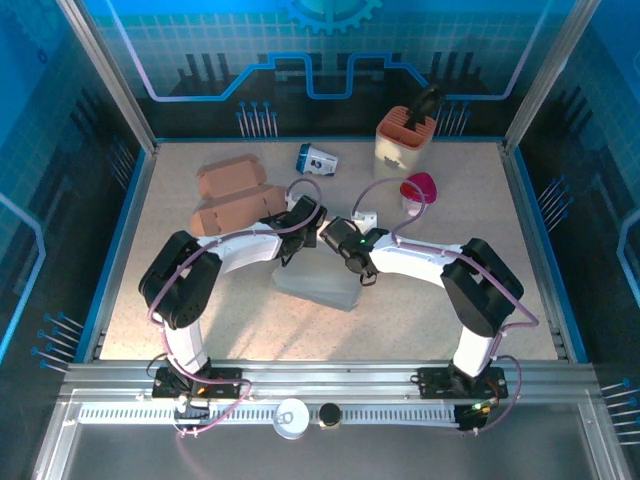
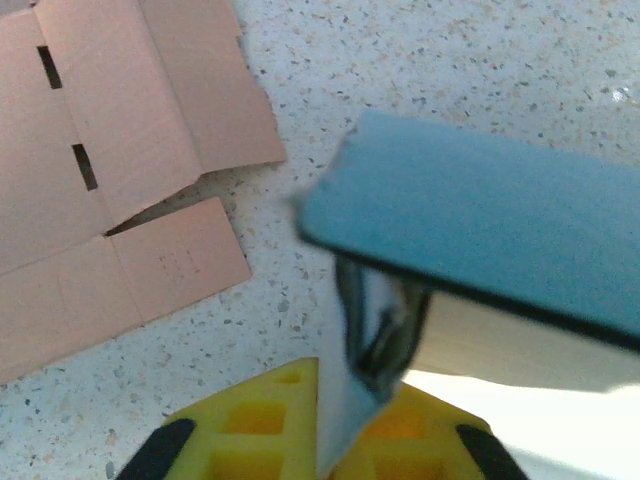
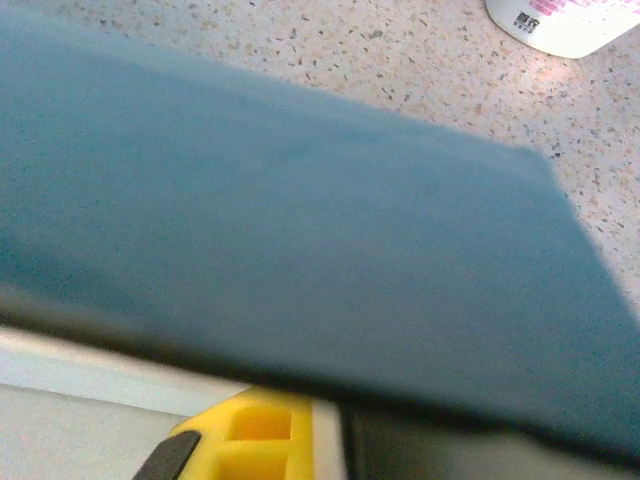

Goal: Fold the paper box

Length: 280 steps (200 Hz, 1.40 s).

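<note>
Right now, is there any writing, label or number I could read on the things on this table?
White container: dark code square and pink print on its label, too blurred to read.
Blue and white pack: markings too small to read.
No text can be quoted.

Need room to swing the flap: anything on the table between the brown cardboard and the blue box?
Nothing; the left wrist view shows bare speckled table between brown cardboard and blue box.
</note>
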Tool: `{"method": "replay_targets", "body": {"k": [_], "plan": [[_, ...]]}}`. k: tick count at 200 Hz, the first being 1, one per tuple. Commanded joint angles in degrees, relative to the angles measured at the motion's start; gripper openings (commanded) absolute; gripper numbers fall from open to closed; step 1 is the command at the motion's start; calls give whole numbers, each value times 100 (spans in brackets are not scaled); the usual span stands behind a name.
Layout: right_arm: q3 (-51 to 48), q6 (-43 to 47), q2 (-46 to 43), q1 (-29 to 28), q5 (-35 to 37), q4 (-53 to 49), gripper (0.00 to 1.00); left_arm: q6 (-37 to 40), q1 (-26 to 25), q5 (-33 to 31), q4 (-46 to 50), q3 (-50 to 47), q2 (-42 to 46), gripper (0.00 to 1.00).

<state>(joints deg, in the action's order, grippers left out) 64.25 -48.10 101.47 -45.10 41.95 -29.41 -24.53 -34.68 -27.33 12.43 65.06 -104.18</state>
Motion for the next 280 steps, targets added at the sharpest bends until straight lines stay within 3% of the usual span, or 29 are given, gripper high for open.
{"method": "replay_targets", "body": {"k": [1, 24, 63, 122, 163, 208, 280], "plan": [[-78, -121, -173, -42, 67, -616, 0, -96, -27, 300, 408, -236, 194, 19], [-79, -161, -187, -33, 37, -692, 0, -79, -35, 523, 353, -283, 409, 32], [-88, -224, -182, 42, -83, -733, 0, -78, -39, 862, 284, -323, 558, 45], [-97, -136, -201, 224, -349, -746, 0, 126, 37, 968, 196, -291, 905, 51], [-43, -330, -273, 501, -663, -1094, 0, -246, -35, 946, 445, -497, 1964, 50], [558, -1838, 245, 880, -1102, -2593, 0, -656, -463, 843, 1328, -580, 3107, 47], [297, -4350, 123, 1032, -2604, -3272, 0, -971, -774, 989, 2370, -689, 4104, 44]]}}
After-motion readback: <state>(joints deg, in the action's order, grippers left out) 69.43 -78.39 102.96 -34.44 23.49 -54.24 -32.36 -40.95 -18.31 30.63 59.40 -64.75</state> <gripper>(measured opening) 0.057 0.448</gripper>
